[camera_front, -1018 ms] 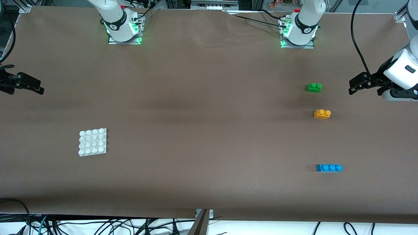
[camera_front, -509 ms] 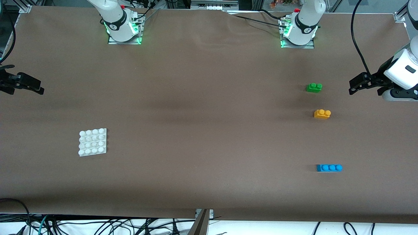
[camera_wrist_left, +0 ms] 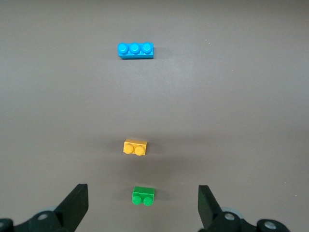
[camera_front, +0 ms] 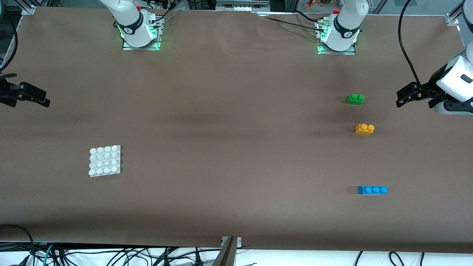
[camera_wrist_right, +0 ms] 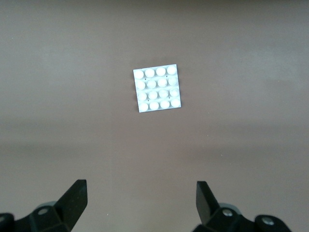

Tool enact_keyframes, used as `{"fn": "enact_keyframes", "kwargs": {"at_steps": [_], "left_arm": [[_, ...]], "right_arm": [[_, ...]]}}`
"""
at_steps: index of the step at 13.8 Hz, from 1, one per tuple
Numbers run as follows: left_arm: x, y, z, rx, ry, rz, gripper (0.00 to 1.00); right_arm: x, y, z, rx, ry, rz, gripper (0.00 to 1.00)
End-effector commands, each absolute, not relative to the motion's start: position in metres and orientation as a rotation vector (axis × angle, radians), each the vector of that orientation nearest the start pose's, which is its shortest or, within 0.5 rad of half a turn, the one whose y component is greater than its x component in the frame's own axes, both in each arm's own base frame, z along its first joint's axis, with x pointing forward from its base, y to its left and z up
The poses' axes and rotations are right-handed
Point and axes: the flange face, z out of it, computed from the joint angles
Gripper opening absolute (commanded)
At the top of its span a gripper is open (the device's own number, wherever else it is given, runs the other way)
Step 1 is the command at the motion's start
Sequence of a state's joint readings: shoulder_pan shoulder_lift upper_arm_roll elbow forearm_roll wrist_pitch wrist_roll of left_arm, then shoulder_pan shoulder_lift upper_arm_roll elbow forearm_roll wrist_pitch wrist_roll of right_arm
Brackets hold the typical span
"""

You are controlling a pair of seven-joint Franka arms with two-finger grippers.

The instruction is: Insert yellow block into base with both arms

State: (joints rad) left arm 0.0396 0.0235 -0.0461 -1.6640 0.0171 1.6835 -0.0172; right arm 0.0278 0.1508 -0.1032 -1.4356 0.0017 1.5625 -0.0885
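The yellow block lies on the brown table toward the left arm's end, between a green brick and a blue brick; the left wrist view shows the same yellow block, untouched. The white studded base lies flat toward the right arm's end and is also in the right wrist view as the base. My left gripper hangs open and empty above the table's edge at the left arm's end. My right gripper hangs open and empty above the edge at the right arm's end.
A green two-stud brick lies farther from the front camera than the yellow block. A blue three-stud brick lies nearer to it. Both arm bases stand along the table's back edge. Cables hang below the front edge.
The left arm's hand has not moved. The bricks, the base and the right gripper have not moved.
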Motion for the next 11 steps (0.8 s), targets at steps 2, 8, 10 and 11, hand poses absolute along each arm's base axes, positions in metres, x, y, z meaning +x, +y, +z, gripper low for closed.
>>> {"fn": "enact_keyframes", "kwargs": {"at_steps": [2,8,10,11], "left_arm": [[0.5725,-0.0037,0.5843,-3.151,-0.016,0.007,1.0],[0.5747,-0.0062,0.5822,-3.152,-0.011,0.012,1.0],[0.5747,-0.0052,0.5854,-3.15,-0.013,0.007,1.0],[0.5735,-0.0045,0.5864,-3.152,-0.013,0.022,1.0]], "right_arm": [[0.5976,-0.042,0.6026,-3.166,-0.026,0.029,1.0],[0.5975,-0.043,0.6026,-3.168,-0.023,0.029,1.0],[0.5975,-0.0451,0.6027,-3.171,-0.021,0.027,1.0],[0.6013,-0.0471,0.5966,-3.173,-0.014,0.03,1.0]]}}
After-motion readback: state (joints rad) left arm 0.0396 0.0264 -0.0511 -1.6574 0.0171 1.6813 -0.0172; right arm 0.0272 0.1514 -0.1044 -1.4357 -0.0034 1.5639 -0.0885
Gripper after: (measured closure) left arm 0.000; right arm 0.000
